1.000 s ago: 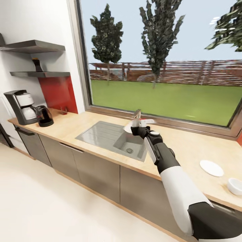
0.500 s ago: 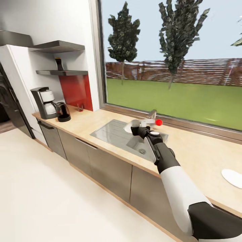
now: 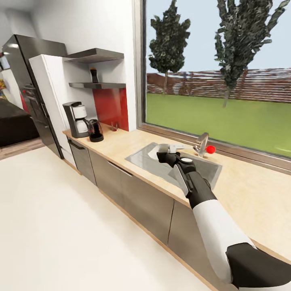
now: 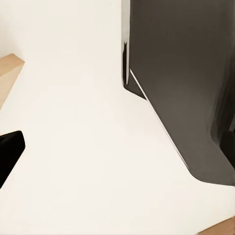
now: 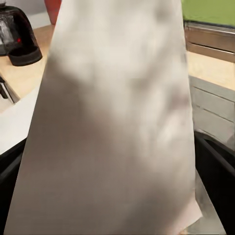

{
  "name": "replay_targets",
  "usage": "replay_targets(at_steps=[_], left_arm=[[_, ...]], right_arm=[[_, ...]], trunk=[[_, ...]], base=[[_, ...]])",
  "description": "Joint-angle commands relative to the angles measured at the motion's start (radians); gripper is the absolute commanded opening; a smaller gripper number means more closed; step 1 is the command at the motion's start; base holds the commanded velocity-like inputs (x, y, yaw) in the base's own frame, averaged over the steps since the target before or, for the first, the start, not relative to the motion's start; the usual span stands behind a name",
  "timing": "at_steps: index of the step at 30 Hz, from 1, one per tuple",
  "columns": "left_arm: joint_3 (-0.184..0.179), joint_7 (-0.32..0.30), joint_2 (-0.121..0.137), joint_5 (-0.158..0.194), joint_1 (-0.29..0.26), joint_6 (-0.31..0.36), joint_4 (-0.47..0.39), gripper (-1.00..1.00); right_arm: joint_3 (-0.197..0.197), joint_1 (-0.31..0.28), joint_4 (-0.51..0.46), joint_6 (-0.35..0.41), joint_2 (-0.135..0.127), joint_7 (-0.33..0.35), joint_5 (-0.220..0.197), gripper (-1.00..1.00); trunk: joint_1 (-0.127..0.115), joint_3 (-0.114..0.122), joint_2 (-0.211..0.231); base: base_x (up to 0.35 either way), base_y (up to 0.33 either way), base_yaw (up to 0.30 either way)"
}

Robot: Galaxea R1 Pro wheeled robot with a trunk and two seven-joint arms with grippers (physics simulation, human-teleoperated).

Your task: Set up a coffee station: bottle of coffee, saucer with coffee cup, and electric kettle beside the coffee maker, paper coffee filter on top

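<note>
The right claw [image 3: 163, 152] is reaching out over the sink [image 3: 178, 163], its black fingers clamped on the paper coffee filter [image 3: 158, 151], a thin matte white cone that is fanning out past the fingertips. From the right wrist the paper [image 5: 117, 122] is spreading wide and close, faintly mottled grey-white, with a dark finger [image 5: 215, 171] flanking it on each side.

The kitchen countertop [image 3: 121, 143] is running as a long pale tan wood-look slab with a thin edge, over glossy dark grey cabinets [image 3: 121, 182]. At its far end, the coffee maker [image 3: 76, 119] is standing tall and dark grey, with a white basket section. Just beside it, the electric kettle [image 3: 95, 130] is sitting squat and rounded, dark inside, on a black base. The right wrist camera is catching that kettle [image 5: 18, 36] past the paper's edge, glassy and dark with a small red spot. Above them, the bottle of coffee [image 3: 94, 75] is standing on the lower kitchen shelf [image 3: 97, 85], a thick dark slab against the white wall, over a red panel [image 3: 111, 107].

The sink is a flat grey metal basin with a chrome tap [image 3: 201, 144] carrying a red knob [image 3: 210, 149].

The left wrist camera is looking at the pale floor [image 4: 73, 147] and a large smooth dark panel [image 4: 181, 83]; a black finger tip [image 4: 9, 149] is showing at each side edge, and the left claw is apart.
</note>
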Motion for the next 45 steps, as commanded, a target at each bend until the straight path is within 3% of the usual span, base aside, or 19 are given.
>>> replay_targets(at_steps=[1, 9, 45], left_arm=[[0.0, 0.0, 0.0, 0.0, -0.001, -0.006, 0.002, 1.0], [-0.002, 0.0, 0.0, 0.0, -0.001, -0.006, 0.002, 1.0], [0.001, 0.0, -0.001, -0.006, -0.001, -0.005, 0.001, 1.0]], right_arm=[[0.0, -0.001, -0.001, 0.005, 0.001, 0.0, -0.007, -1.0], [0.003, 0.002, 0.075, 0.003, 0.007, 0.001, -0.01, -1.0], [0.002, 0.002, 0.123, 0.003, 0.007, 0.001, -0.013, -1.0]], trunk=[[0.001, -0.003, -0.002], [0.001, -0.008, -0.002], [0.001, -0.03, -0.002]], base=[[0.0, 0.0, 0.275], [0.0, 0.0, 0.275], [0.0, 0.0, 0.275]])
